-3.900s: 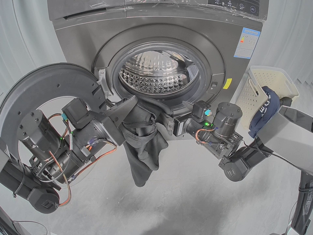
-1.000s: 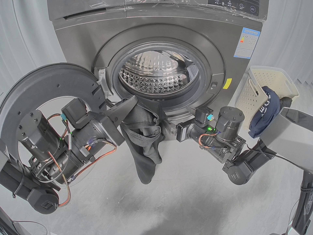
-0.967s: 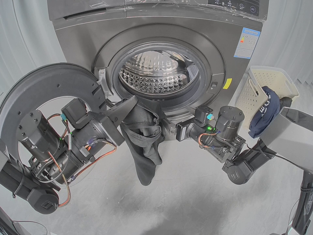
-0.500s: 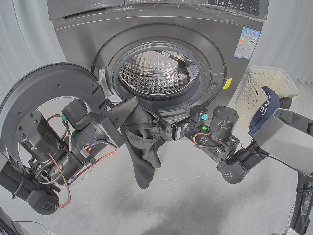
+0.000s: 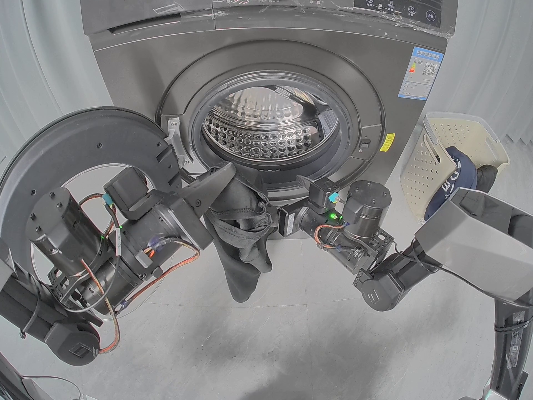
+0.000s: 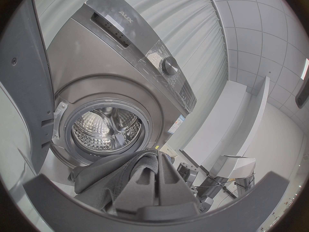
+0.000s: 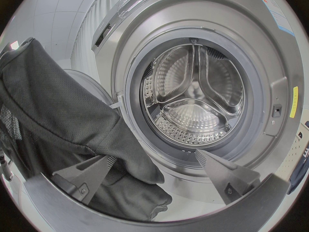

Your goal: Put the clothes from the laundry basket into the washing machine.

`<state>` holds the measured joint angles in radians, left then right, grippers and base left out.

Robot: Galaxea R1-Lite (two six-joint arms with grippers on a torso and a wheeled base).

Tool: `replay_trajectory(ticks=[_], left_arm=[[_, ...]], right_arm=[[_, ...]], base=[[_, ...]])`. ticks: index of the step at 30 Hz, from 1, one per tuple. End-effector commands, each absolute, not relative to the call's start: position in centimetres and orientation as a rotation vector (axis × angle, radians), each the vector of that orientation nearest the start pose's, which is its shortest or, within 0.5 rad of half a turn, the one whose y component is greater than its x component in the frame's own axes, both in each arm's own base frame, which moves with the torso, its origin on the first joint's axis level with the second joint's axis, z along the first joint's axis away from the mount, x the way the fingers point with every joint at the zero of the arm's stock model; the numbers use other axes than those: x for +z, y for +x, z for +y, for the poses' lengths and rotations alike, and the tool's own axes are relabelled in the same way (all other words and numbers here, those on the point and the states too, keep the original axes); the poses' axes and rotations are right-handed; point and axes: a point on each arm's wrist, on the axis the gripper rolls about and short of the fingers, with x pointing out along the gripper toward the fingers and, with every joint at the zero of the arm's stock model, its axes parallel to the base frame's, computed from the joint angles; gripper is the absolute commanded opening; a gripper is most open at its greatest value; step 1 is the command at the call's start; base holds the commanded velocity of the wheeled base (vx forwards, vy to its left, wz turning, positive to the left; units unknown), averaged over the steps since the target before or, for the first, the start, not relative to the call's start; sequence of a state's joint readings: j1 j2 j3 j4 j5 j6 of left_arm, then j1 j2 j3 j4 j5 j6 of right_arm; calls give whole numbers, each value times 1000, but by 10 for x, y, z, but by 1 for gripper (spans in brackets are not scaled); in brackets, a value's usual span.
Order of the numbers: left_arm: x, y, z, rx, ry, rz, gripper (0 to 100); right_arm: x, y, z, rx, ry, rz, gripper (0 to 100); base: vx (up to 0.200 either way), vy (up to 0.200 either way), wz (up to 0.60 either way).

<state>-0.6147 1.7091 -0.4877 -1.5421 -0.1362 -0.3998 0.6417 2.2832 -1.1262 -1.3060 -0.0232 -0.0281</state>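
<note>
In the head view the right pincer (image 7: 153, 155) has one of its tips buried behind the black garment (image 5: 241, 240), though its wrist cam shows them spread apart, cloth lying across one side. Left pincer (image 6: 157, 165) is clamped on the garment's bunched top, so it hangs limp and crumpled just below the open mouth of the washing machine (image 5: 139, 73), lower end off the floor (image 5: 311, 340).
</note>
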Motion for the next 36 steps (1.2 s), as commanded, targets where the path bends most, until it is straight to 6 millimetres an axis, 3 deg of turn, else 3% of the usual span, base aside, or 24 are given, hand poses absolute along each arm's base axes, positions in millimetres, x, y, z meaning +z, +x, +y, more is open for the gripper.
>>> replay_trajectory(ticks=[1,5,16,23,26,32,36], left_arm=[[191,219,-158,-799,-455,-165,0],[190,219,-157,-797,-453,-163,0],[191,220,-156,-791,-453,-167,0],[190,220,-156,-791,-453,-165,0],[190,220,-156,-789,-452,-164,0],[190,220,-155,-789,-452,-164,0],[190,220,-155,-788,-452,-165,0]], right_arm=[[115,351,266,622,29,-169,100],[120,350,271,636,42,-188,100],[97,343,297,716,66,-148,100],[96,346,300,753,90,-153,100],[97,351,291,723,86,-150,100],[110,360,251,640,71,-157,100],[117,353,232,617,55,-141,100]], base=[[0,0,0],[0,0,0],[0,0,0],[0,0,0],[0,0,0],[0,0,0],[0,0,0]])
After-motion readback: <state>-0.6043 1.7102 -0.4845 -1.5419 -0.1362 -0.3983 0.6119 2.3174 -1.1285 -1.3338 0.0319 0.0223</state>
